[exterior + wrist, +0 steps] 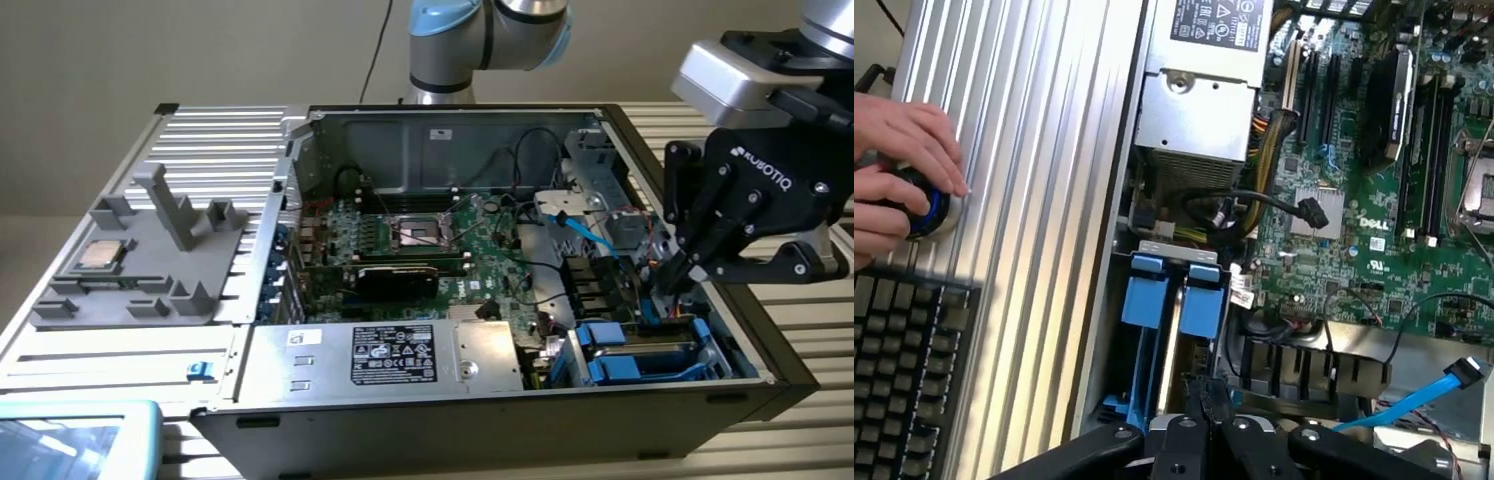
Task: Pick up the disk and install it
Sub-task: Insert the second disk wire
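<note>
Externally: open tower computer case lying on its side on a ribbed metal table; green motherboard exposed, silver power supply box with black label at the near edge. Gripper reaching down into the case at the exterior view's right, above the drive bay; fingers pressed together, nothing seen between them. Disk in its blue carrier seated in the bay at the case's near corner on the exterior view's right, just below the fingertips; contact not resolvable. Grey plastic fixture on the table at the exterior view's left, small silver CPU chip resting on it. Light blue SATA cable loose near the bay. At the wrist: black fingers closed tight directly over the bay, two blue carrier tabs side by side just beyond them. Motherboard, heatsink and blue cable end alongside. Person's hand resting on a round blue-ringed button on the ribbed table, black keyboard beside it.
</note>
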### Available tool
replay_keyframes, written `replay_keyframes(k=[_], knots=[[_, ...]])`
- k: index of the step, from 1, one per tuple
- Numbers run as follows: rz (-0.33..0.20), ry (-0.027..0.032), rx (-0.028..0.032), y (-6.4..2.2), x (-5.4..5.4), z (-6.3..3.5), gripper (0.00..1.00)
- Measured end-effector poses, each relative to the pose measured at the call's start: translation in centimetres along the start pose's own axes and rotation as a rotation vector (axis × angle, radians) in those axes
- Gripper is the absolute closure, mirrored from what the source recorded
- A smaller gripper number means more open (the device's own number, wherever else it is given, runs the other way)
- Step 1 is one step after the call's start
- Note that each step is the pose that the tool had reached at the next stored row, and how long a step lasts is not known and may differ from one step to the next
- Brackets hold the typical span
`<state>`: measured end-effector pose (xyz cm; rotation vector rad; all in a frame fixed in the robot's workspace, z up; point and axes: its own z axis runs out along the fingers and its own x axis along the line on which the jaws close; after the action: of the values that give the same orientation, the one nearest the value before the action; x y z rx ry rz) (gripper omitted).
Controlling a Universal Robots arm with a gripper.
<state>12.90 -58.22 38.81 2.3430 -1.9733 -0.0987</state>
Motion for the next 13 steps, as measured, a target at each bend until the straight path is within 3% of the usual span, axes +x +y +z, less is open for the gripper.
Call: replay_keyframes(k=[3, 10, 13], knots=[[-0.05, -0.0133, 0.0032, 0.0, 0.0, 0.05, 0.89], [-0.158, -0.0542, 0.0125, -0.01, 0.0, 0.18, 0.89], [-0.208, -0.0674, 0.0155, -0.02, 0.0, 0.23, 0.89]])
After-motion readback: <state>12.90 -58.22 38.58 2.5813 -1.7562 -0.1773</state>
